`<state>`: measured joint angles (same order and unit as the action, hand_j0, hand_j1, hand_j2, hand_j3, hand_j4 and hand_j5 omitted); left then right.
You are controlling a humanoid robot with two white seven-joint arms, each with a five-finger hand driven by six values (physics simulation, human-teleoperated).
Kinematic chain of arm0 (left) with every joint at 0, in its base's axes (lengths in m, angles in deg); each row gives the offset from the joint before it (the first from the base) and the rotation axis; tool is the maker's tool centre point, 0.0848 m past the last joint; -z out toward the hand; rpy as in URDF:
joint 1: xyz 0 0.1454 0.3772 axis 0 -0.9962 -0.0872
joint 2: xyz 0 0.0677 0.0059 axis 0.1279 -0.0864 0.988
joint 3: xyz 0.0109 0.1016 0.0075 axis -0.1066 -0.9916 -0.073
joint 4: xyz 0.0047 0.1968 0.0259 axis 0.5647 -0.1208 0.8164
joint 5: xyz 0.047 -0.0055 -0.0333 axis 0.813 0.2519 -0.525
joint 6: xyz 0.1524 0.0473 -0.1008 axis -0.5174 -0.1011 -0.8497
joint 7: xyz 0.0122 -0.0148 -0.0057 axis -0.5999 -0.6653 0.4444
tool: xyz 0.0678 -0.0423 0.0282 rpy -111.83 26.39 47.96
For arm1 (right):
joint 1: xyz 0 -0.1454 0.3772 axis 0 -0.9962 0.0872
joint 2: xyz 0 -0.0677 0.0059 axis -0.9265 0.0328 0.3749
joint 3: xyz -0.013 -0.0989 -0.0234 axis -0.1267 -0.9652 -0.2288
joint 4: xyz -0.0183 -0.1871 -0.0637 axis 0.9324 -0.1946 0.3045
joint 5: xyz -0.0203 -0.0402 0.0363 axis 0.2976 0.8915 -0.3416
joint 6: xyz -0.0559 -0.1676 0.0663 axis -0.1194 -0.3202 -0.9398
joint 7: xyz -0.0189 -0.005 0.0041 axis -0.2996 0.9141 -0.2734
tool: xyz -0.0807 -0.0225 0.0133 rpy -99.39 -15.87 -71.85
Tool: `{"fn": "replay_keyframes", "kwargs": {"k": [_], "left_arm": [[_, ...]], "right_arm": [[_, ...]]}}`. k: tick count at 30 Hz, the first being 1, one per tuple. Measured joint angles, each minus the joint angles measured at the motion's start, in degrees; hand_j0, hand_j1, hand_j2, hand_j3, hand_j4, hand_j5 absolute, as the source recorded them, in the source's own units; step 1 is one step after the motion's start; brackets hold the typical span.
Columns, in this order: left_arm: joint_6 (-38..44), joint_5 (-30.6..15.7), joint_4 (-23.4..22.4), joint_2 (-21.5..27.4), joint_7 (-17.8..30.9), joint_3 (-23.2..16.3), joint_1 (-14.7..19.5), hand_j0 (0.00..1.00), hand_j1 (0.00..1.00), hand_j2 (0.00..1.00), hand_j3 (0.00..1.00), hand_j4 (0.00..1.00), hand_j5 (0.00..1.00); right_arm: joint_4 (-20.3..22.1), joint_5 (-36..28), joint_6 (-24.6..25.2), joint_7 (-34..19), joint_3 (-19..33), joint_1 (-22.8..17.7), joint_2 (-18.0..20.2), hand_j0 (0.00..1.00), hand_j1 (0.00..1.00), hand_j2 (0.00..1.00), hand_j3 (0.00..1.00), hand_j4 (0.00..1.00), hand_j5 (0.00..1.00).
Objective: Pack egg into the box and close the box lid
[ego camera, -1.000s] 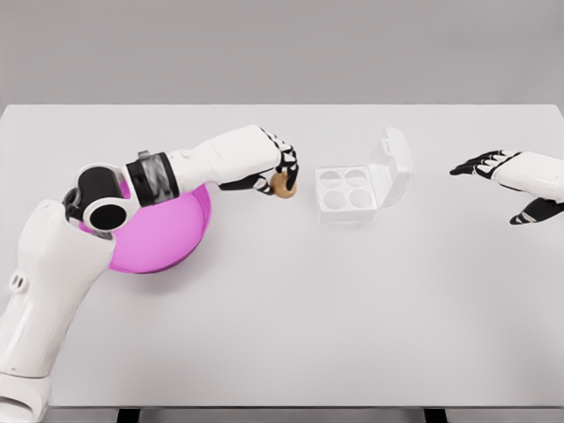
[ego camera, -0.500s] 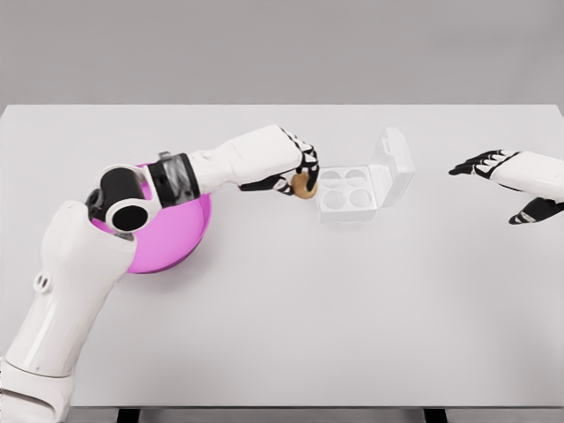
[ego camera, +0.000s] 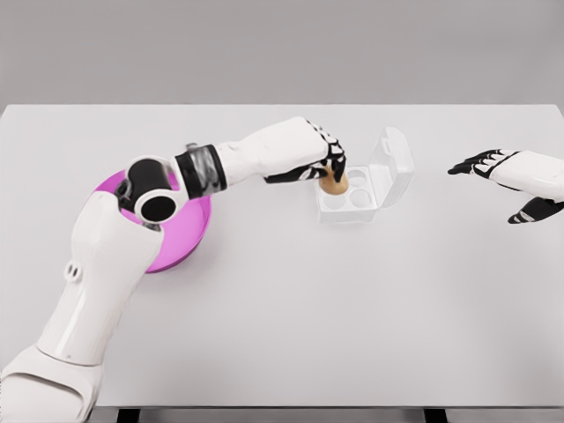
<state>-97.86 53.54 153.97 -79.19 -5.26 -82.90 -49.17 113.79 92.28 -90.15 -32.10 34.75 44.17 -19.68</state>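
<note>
A brown egg (ego camera: 333, 184) is held in my left hand (ego camera: 330, 167), whose fingers curl around it from above. The egg hangs over the back left cup of the white egg box (ego camera: 357, 204), which sits on the table with its clear lid (ego camera: 393, 165) standing open on the right side. I cannot tell whether the egg touches the cup. The other cups look empty. My right hand (ego camera: 493, 173) hovers open at the far right, apart from the box.
A magenta bowl (ego camera: 181, 238) lies at the left, partly hidden behind my left arm. The white table (ego camera: 308, 326) stretches wide in front of the box, and its front edge runs along the bottom.
My left hand has carried the egg rightward from beside the bowl to above the box's back left cup. The right hand has stayed still.
</note>
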Motion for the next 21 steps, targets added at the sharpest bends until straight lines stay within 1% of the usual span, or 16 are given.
{"fn": "replay_keyframes", "kwargs": {"k": [2, 4, 10, 13, 15, 16, 18, 21], "left_arm": [[0.0, 0.1, -1.0, -0.6, 0.0, 0.1, 0.5, 0.77, 0.77, 0.77, 0.77, 0.77, 0.77], [0.0, 0.1, -1.6, -0.8, 0.0, 0.3, 0.7, 0.86, 0.86, 0.86, 0.86, 0.86, 0.86], [0.0, -0.2, -2.8, -0.8, 0.0, 1.3, 1.1, 0.96, 0.96, 0.96, 0.96, 0.96, 0.96], [0.0, -1.9, -2.8, -0.1, 0.0, 1.6, 1.2, 0.99, 0.99, 0.99, 0.99, 0.99, 0.99], [0.0, -5.2, -2.6, 2.1, 0.0, 1.7, 1.1, 1.00, 1.00, 1.00, 1.00, 1.00, 1.00], [0.0, -7.8, -2.4, 4.1, 0.0, 1.7, 0.9, 1.00, 1.00, 1.00, 1.00, 1.00, 1.00], [0.0, -14.3, -0.9, 9.6, 0.0, 1.6, 0.3, 1.00, 1.00, 1.00, 1.00, 1.00, 1.00], [0.0, -25.0, 3.9, 19.7, 0.0, 1.1, -2.3, 1.00, 1.00, 1.00, 1.00, 1.00, 1.00]], "right_arm": [[0.0, 0.0, 0.0, 0.0, 0.0, 0.0, 0.0, 1.00, 1.00, 1.00, 1.00, 1.00, 1.00], [-0.1, 0.0, 0.0, 0.0, 0.0, 0.0, 0.0, 1.00, 1.00, 1.00, 1.00, 1.00, 1.00], [-0.3, 0.0, 0.0, 0.0, 0.0, 0.0, -0.1, 1.00, 1.00, 1.00, 1.00, 1.00, 1.00], [-0.1, 0.0, 0.0, 0.0, -0.1, 0.0, -0.4, 1.00, 1.00, 1.00, 1.00, 1.00, 1.00], [0.2, 0.0, 0.0, 0.0, -0.2, -0.1, -0.8, 1.00, 1.00, 1.00, 1.00, 1.00, 1.00], [0.3, 0.0, 0.0, 0.0, -0.3, 0.0, -1.0, 1.00, 1.00, 1.00, 1.00, 1.00, 1.00], [0.4, 0.0, 0.0, 0.0, -0.4, 0.2, -1.5, 1.00, 1.00, 1.00, 1.00, 1.00, 1.00], [0.5, 0.0, 0.0, 0.0, -0.5, 0.5, -2.9, 1.00, 1.00, 1.00, 1.00, 1.00, 1.00]]}}
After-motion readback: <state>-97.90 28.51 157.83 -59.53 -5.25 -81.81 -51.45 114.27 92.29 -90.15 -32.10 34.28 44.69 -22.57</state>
